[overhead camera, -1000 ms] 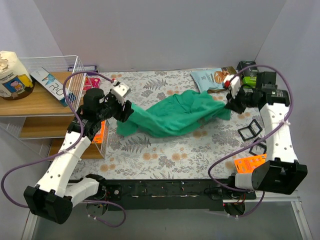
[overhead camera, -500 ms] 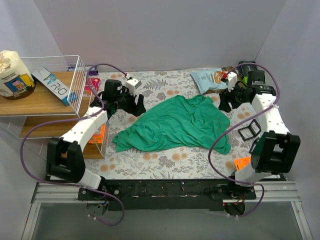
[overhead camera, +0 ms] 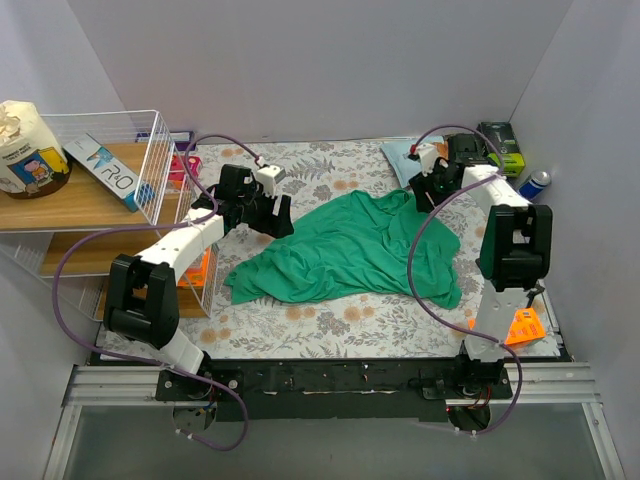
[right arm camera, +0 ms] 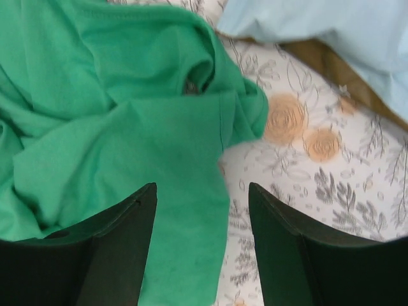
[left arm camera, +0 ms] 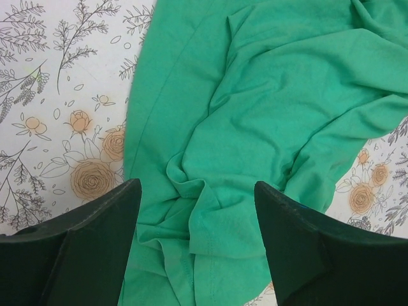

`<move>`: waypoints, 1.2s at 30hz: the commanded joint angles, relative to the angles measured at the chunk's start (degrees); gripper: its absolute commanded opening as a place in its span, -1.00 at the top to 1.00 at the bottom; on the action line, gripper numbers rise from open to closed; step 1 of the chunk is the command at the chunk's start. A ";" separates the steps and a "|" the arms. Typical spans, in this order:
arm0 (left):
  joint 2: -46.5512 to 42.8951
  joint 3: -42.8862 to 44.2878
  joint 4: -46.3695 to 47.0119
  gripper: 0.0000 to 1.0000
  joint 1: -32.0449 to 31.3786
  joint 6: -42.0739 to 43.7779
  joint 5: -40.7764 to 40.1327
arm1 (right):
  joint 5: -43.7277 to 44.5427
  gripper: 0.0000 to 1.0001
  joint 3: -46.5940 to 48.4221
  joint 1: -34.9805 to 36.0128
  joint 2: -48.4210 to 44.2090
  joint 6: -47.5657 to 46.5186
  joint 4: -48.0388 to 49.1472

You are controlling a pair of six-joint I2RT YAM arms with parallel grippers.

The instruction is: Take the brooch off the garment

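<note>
The garment point(overhead camera: 350, 250), a wrinkled emerald-green shirt, lies loose on the floral mat point(overhead camera: 330, 320) mid-table. My left gripper point(overhead camera: 277, 217) is open and empty, hovering over the shirt's far left edge. In the left wrist view its jaws point(left arm camera: 196, 191) stand wide apart above folded cloth point(left arm camera: 255, 115). My right gripper point(overhead camera: 421, 192) is open and empty over the shirt's far right corner. The right wrist view shows the jaws point(right arm camera: 201, 191) spread over the cloth's edge point(right arm camera: 127, 134). A small dark spot point(right arm camera: 189, 87) sits in a fold there; I cannot tell if it is the brooch.
A light blue snack bag point(overhead camera: 415, 155) lies at the back right, also in the right wrist view point(right arm camera: 331, 32). A green box point(overhead camera: 500, 145) and blue can point(overhead camera: 535, 183) stand by the right wall. A wire basket point(overhead camera: 140, 150) sits on the wooden shelf point(overhead camera: 60, 205) at left.
One second ago both grippers held the shirt stretched between them. They have let go; the shirt now lies spread on the mat, and both grippers have moved down.
</note>
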 commanded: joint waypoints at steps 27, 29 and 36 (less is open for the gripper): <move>4.73 4.71 -3.60 -0.43 0.12 10.20 10.07 | -4.77 0.97 18.10 1.32 -12.73 5.28 -3.87; 5.69 4.62 -3.42 -0.42 0.03 10.55 11.39 | -3.80 0.97 17.40 0.97 -12.91 5.98 -3.78; 9.64 3.39 -0.09 -0.35 -0.32 10.64 10.25 | -4.40 0.97 17.75 -0.62 -12.12 10.12 -3.96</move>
